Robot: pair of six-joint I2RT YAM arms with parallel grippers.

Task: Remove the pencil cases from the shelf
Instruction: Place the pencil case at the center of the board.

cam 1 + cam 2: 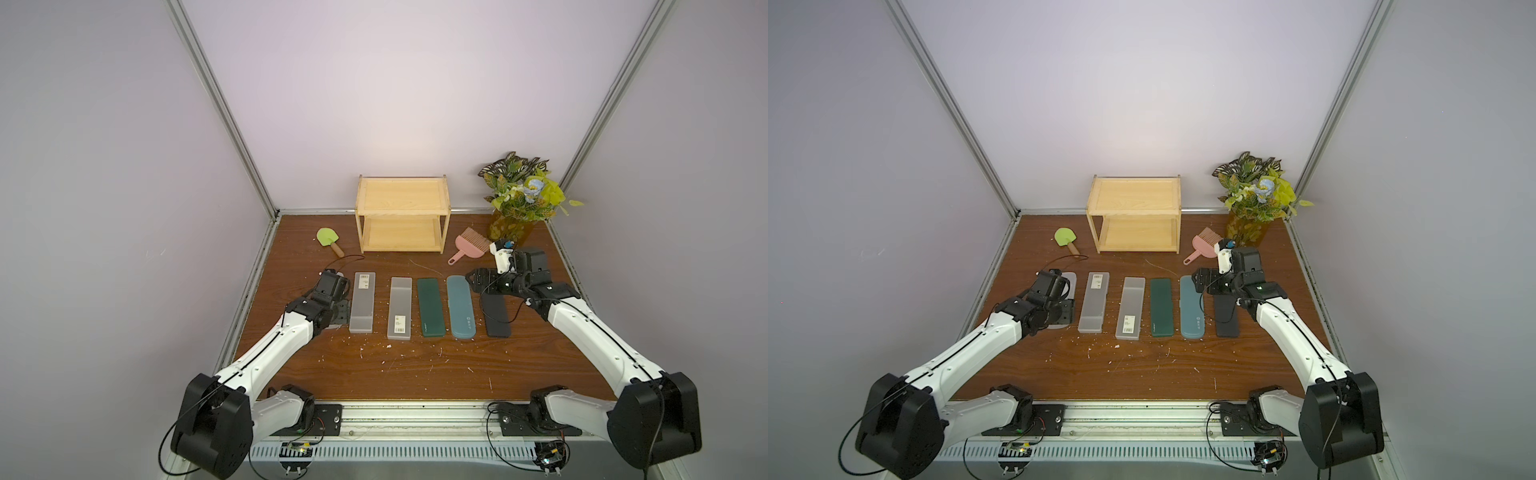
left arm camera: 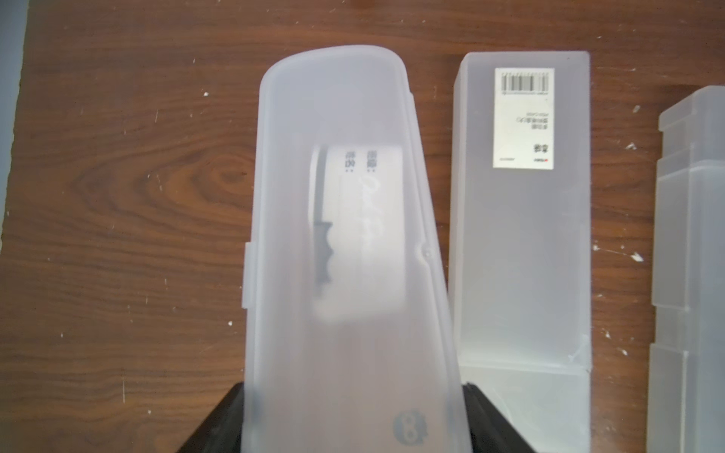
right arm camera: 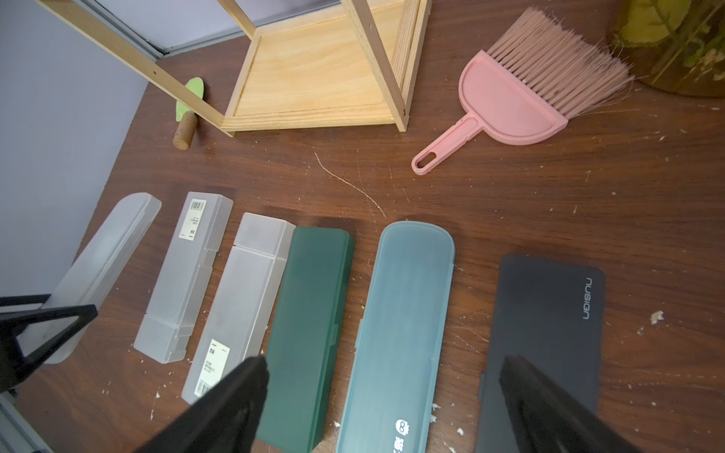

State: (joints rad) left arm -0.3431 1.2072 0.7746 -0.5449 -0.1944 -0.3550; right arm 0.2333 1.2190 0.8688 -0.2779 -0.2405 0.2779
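The left gripper [image 2: 352,386] is clamped on the near end of the rounded frosted case [image 2: 333,235], one black finger on each long side. That end is off the wood. The right gripper [image 3: 384,364] hangs with its fingers spread wide, holding nothing, above the far ends of the teal case [image 3: 404,313] and the black case [image 3: 549,321].

The other five cases lie flat on the table [image 1: 415,365] in one row in front of the shelf [image 1: 402,212]. Their long sides run front to back. After the rounded one come a frosted case with its barcode at the far end [image 1: 362,301], a frosted case with its barcode at the near end [image 1: 400,307], the dark green case [image 1: 431,306], then the teal and the black.

The rounded case is just beside its labelled neighbour and close to the table's left edge. Narrow strips of wood separate the others. A band of table lies between the row and the shelf. A wider stretch, speckled with white crumbs, runs to the near edge. The green spatula [image 1: 327,237] and the pink brush [image 1: 467,245] flank the shelf, and the plant [image 1: 521,191] fills the far right corner.
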